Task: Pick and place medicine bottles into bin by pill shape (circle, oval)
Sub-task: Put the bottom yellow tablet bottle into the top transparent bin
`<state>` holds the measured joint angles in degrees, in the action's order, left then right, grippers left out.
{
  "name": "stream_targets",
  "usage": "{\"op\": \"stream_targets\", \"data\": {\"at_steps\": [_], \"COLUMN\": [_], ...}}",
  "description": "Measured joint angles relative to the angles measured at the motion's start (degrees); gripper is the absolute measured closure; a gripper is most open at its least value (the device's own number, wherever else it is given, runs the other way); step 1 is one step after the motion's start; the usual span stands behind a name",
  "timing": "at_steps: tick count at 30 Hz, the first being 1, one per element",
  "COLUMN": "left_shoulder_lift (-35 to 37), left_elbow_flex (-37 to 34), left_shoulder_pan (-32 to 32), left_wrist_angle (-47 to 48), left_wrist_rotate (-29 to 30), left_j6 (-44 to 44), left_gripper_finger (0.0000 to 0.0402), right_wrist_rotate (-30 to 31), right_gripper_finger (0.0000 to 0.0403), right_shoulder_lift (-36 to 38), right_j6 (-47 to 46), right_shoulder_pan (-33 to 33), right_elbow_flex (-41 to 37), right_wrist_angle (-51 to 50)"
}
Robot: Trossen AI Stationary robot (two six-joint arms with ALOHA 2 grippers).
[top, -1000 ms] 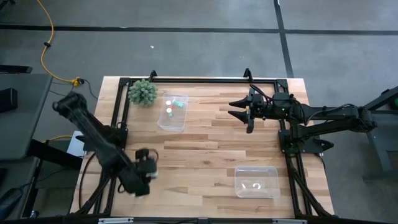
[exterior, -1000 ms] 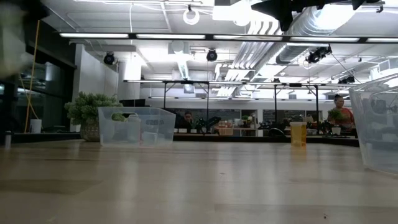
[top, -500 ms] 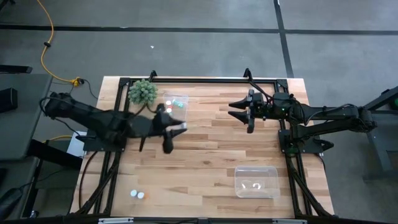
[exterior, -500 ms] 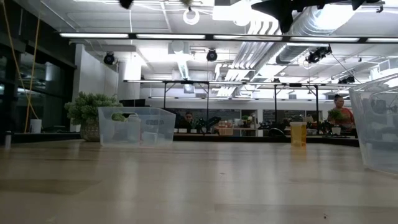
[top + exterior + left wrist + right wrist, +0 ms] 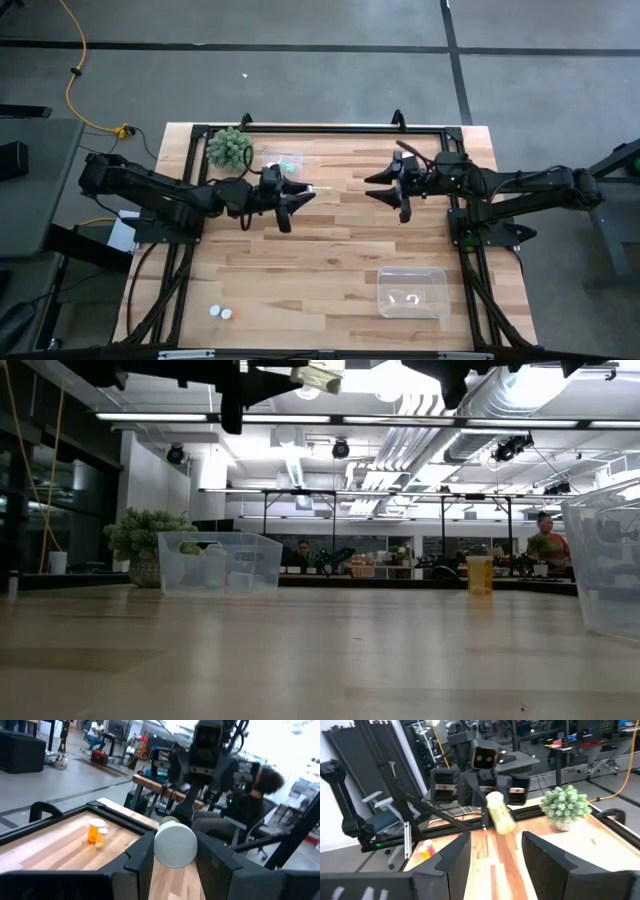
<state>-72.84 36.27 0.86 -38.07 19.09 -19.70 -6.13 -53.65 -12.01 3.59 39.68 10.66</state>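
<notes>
At the table's near edge on your left, two small white-capped bottles point(image 5: 221, 313) stand together, untouched. Toward the near right sits a clear bin point(image 5: 412, 291) with what look like pale shapes on its floor.

Mid-table, both arms are raised and face each other. Your left gripper point(image 5: 300, 192) has its two fingers closed on a bottle point(image 5: 316, 188) with a white cap and a pale yellowish body, held off the table. In the left wrist view the round cap point(image 5: 175, 845) fills the gap between the fingers and faces the camera. The bottle's long axis therefore runs along the line of the gripper, body end pointing out past the fingertips toward the right arm. In the right wrist view the same bottle point(image 5: 499, 814) shows tilted and lengthways.

Your right gripper point(image 5: 384, 186) hangs just beyond, to the bottle's right. Its fingers are apart and nothing is between them. The held bottle lies between the two grippers, with a gap before the right one's tips. It looks lined up for a handover or a close look at the pills.

Farther back on the left is a second clear bin point(image 5: 282, 163) holding a few bottles, just behind the left gripper. That bin is farther than the first. Beside it stands a green spiky plant point(image 5: 229, 147). In the left wrist view an orange bottle point(image 5: 95, 831) stands on the boards ahead.
</notes>
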Motion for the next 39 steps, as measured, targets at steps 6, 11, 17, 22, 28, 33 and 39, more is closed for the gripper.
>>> {"op": "stream_targets", "data": {"at_steps": [6, 11, 17, 22, 28, 33, 39], "left_shoulder_lift": [0.1, 0.1, 0.1, 0.1, 0.1, 0.1, 4.5], "left_elbow_flex": [-0.1, -0.1, -0.1, -0.1, -0.1, -0.1, 2.2], "left_shoulder_pan": [0.0, 0.0, 0.0, 0.0, 0.0, 0.0, 3.4], "left_wrist_angle": [-1.6, -1.7, -1.8, -1.8, -1.8, -1.8, 8.6], "left_wrist_rotate": [-0.1, -0.5, -0.6, -0.6, -0.5, -0.5, -0.7], "left_j6": [1.0, 2.1, 1.9, 1.9, 1.9, 4.8, 6.7], "left_gripper_finger": [0.0287, 0.0287, 0.0287, 0.0287, 0.0287, 0.0287, 0.0287], "right_wrist_rotate": [0.0, 0.0, 2.4, 2.6, 2.6, 2.6, 2.6], "right_gripper_finger": [0.0233, 0.0233, 0.0233, 0.0233, 0.0233, 0.0233, 0.0233], "right_shoulder_lift": [-4.8, -7.5, -7.4, -7.4, -7.4, -7.4, -7.4], "right_j6": [0.5, 0.7, 0.7, 2.0, 2.0, 1.9, 2.0], "right_shoulder_pan": [-2.5, -3.4, -3.4, -3.4, -3.4, -3.4, -3.4], "right_elbow_flex": [0.0, 0.0, 0.0, 0.0, 0.0, 0.0, 0.0], "right_wrist_angle": [2.8, 6.4, 6.8, 7.4, 7.4, 7.4, 7.4]}}
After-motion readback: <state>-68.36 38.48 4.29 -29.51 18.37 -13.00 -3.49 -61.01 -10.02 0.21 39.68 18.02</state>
